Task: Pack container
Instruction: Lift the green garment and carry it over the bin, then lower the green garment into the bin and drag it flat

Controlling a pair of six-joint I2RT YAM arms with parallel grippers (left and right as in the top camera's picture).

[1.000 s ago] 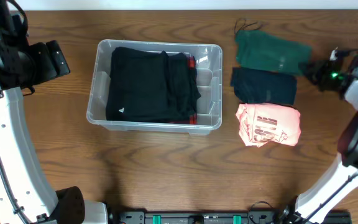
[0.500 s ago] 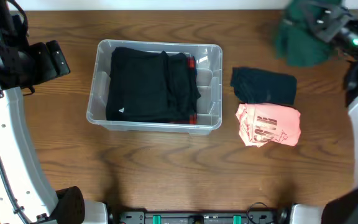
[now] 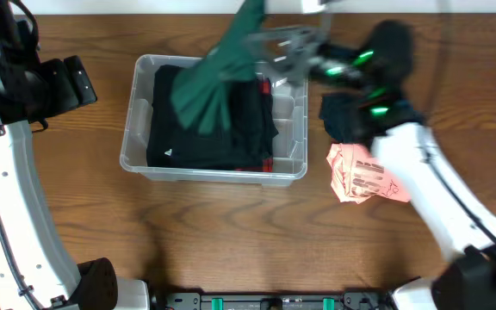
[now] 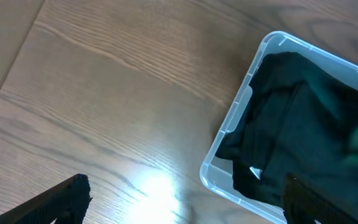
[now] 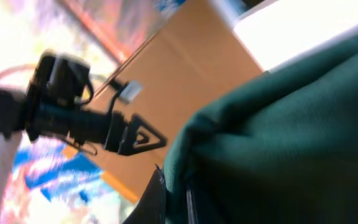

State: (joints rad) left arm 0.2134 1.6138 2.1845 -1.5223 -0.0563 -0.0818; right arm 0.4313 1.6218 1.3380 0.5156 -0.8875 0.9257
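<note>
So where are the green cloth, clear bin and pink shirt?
green cloth (image 3: 216,84), overhead view, middle of the hanging fabric
clear bin (image 3: 133,129), overhead view, left wall
pink shirt (image 3: 357,178), overhead view, printed front

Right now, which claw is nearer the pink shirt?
Right. The right claw, gripping a green cloth, is over the bin beside the pink shirt; the left claw is beyond the bin's other side.
</note>
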